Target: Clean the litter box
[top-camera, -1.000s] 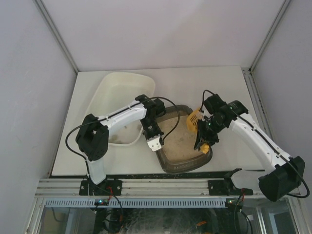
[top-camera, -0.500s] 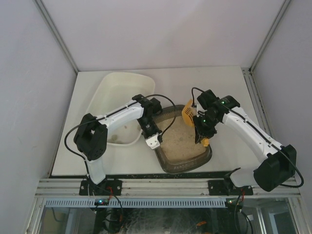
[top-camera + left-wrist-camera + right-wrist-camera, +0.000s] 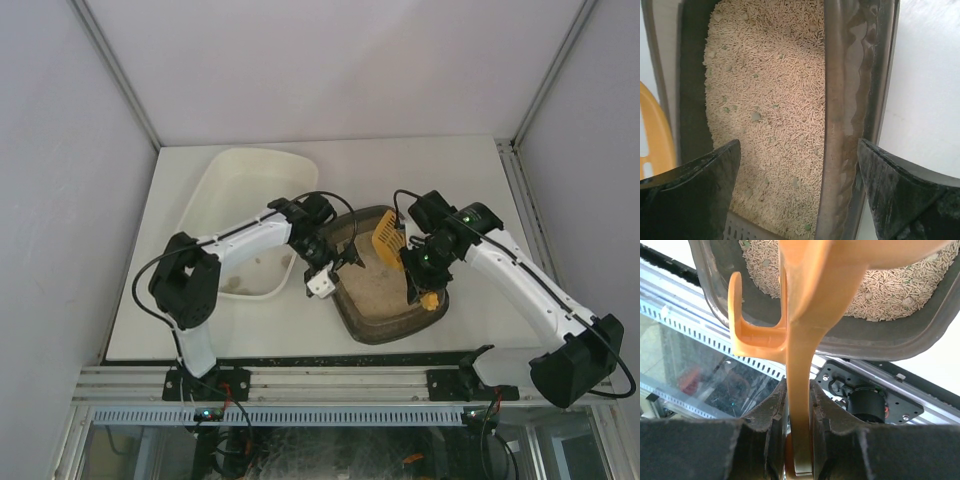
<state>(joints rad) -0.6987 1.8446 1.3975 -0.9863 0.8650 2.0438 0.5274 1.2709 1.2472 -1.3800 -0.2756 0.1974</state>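
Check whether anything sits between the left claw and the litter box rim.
Nothing visible does. The open left claw straddles the litter box rim, one finger over the litter, the other outside over the table.

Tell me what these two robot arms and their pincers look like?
The left arm and right arm are slim white links joined by chunky black joints, a thin black cable looping at each wrist. Small green lights glow on the right arm. The left pincer and right pincer each have two dark, rough fingers.
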